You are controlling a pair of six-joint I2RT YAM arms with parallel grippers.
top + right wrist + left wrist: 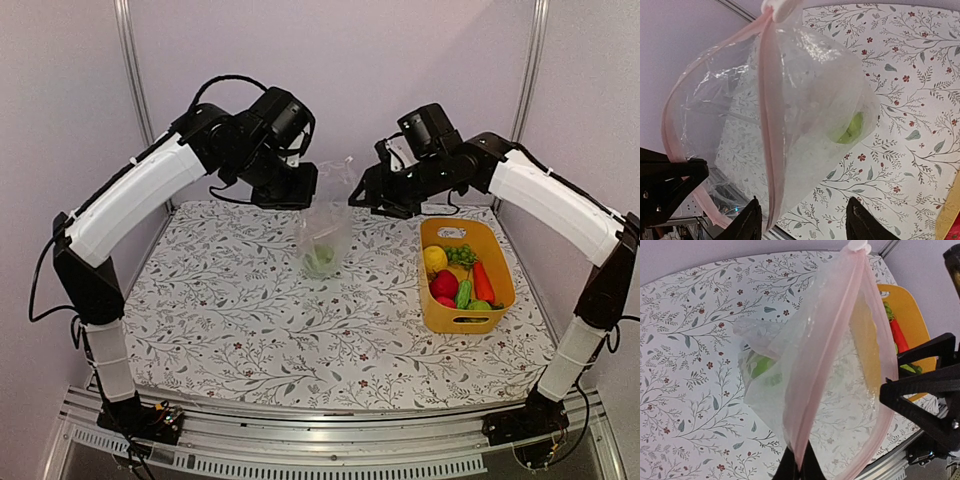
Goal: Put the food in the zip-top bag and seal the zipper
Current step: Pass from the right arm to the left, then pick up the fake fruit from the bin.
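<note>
Left hand (796,467) pinches the zipper (825,355) of the upright zip-top bag (325,235) (green food (852,129) inside); right hand (805,214) spread wide beside it. Yellow basket (497,265) right, on bench (230,320).

Two black-and-white arms with black joints and fingers

The left arm (130,195) and right arm (555,205) each have a long, glossy white shell on the upper link and a paler white sleeve on the lower one, with angular black joints between. Thin black cables (228,78) loop beside the left arm. The left gripper (799,467) and right gripper (805,220) have matte black, tapering fingers.
</note>
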